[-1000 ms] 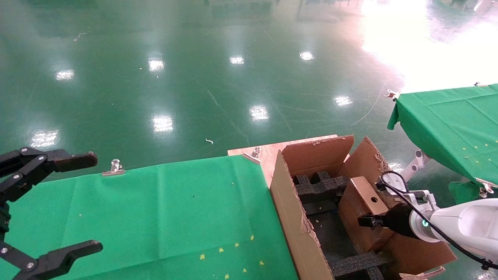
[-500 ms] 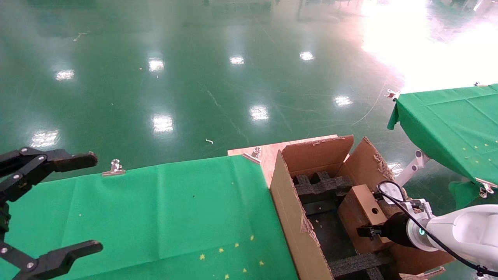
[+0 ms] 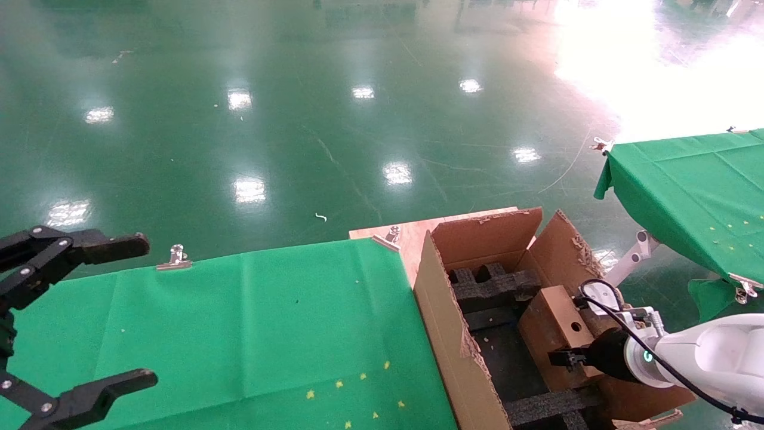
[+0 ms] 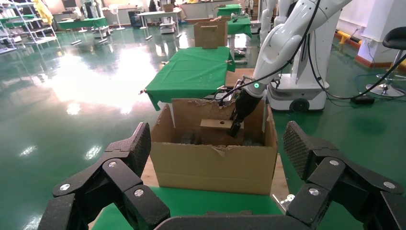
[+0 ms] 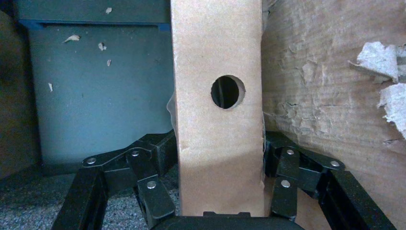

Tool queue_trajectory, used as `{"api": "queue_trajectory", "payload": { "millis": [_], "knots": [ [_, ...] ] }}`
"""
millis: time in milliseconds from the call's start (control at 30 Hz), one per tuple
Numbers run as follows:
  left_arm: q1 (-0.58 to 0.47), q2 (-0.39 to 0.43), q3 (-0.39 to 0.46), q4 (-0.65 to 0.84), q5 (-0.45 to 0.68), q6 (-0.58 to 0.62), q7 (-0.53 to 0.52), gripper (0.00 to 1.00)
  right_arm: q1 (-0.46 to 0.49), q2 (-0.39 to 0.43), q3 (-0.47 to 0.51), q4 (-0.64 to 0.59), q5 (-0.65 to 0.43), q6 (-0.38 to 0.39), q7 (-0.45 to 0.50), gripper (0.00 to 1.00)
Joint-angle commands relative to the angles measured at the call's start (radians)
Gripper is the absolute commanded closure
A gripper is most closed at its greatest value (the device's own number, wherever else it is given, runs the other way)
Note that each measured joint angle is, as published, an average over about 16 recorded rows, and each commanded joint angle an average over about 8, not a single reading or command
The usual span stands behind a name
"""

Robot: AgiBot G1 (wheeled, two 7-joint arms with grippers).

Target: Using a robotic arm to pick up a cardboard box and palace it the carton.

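Note:
The small brown cardboard box (image 3: 546,325), with a round hole in its narrow top face, stands on edge inside the large carton (image 3: 441,310), next to its right wall. My white right arm reaches in from the right, and its gripper (image 3: 561,357) is shut on the box's near end. In the right wrist view the box (image 5: 218,134) fills the gap between the gripper's (image 5: 219,151) black fingers (image 5: 163,148), beside the carton's torn wall (image 5: 325,96). The left wrist view shows the carton (image 4: 215,165), the box (image 4: 215,123) and the right gripper (image 4: 235,129) from the side. My left gripper (image 3: 146,310) is open.
Black foam inserts (image 3: 489,286) line the carton's floor. A green-clothed table (image 3: 239,328) lies left of the carton, with a metal clip (image 3: 175,258) on its far edge. A second green table (image 3: 692,185) stands at the right.
My right gripper has lowered the cardboard box a little deeper into the carton. The left arm has not moved.

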Motion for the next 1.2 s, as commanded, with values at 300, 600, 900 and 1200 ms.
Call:
{"api": "queue_trajectory", "payload": {
  "millis": [300, 600, 900, 1200],
  "knots": [
    [0.0, 0.0, 0.001, 0.0, 0.0, 0.0, 0.0, 0.0, 0.021, 0.012, 0.006, -0.004, 0.006, 0.004, -0.011, 0.0],
    [0.0, 0.0, 0.001, 0.001, -0.001, 0.0, 0.001, 0.0, 0.055, 0.032, 0.017, 0.007, 0.012, 0.005, -0.027, 0.0],
    [-0.001, 0.0, 0.001, 0.001, -0.001, 0.0, 0.001, 0.0, 0.199, 0.029, 0.08, 0.018, 0.066, 0.037, -0.091, 0.0],
    [-0.001, -0.001, 0.002, 0.001, -0.001, 0.0, 0.001, 0.0, 0.352, -0.007, 0.136, 0.032, 0.363, 0.134, -0.249, 0.0]
  ]
}}
